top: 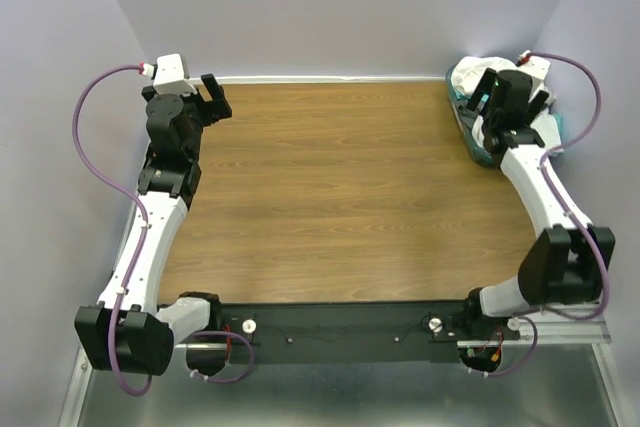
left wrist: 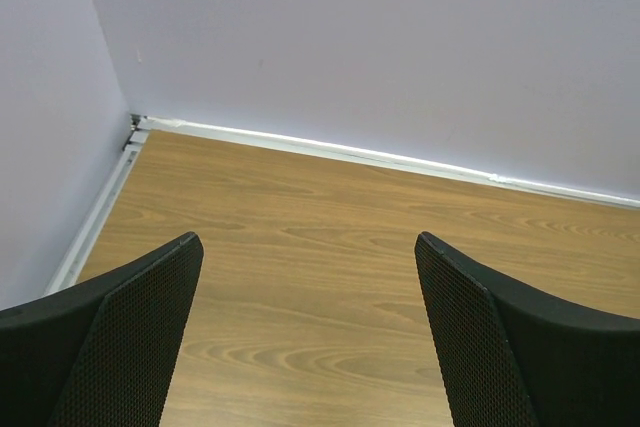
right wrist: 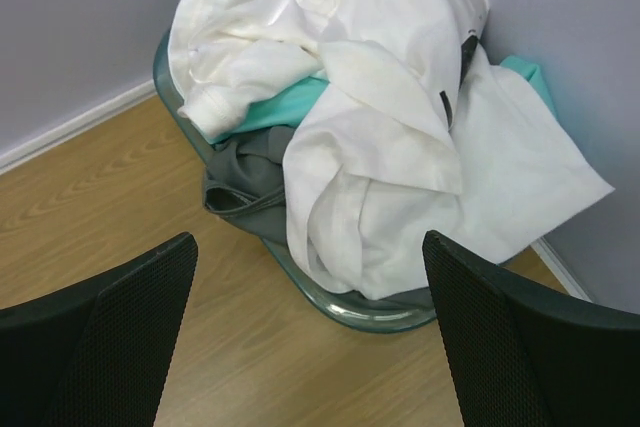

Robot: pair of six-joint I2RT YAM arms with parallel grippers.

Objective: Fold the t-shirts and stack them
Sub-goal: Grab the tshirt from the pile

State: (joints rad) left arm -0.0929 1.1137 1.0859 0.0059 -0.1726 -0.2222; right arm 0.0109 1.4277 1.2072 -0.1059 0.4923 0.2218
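Table (top: pixel 340 197): wood-grain, lilac walls (top: pixel 340 7) behind.
Basket (right wrist: pixel 350 312): far-right corner, heaped.
Contents: white t-shirt (right wrist: pixel 380 117), teal t-shirt (right wrist: pixel 270 112), grey t-shirt (right wrist: pixel 255 172).
Left gripper (left wrist: pixel 310 337): fingers apart, nothing held.
Right gripper (right wrist: pixel 310 337): fingers apart, facing basket.

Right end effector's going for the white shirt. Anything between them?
Nothing visible. The right end effector is open just short of the white t-shirt, which lies on top of the pile and spills over the basket rim on the right side.

Bright, even diffuse light; faint soft shadows; white t-shirt (right wrist: pixel 380 147) nearly overexposed; focus sharp.
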